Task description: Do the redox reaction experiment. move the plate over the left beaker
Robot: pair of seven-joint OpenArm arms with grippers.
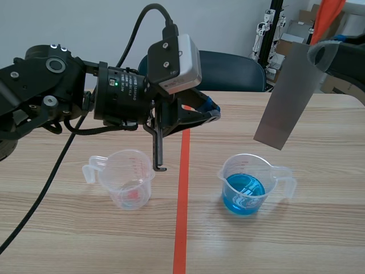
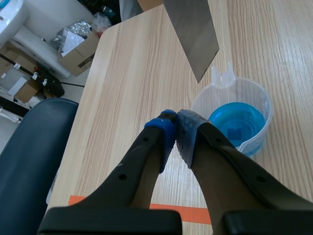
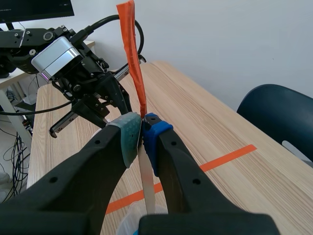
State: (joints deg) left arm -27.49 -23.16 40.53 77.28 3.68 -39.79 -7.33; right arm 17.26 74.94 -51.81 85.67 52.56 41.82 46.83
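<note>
Grey plate (image 1: 288, 91) pinched tight in right pincer (image 3: 142, 128).

We note a light wood-grain table (image 1: 85, 240) as the carrying surface. An orange-red tape line (image 1: 182, 200) runs on it from the near edge toward the far edge, roughly midway between the left and right edges. Two beakers stand upright on the surface, one on each side of the line. The clear beaker (image 1: 128, 180) stands on the left-edge side, handle toward that edge. The beaker of blue liquid (image 1: 248, 185) stands on the right-edge side, handle toward that edge.
</note>
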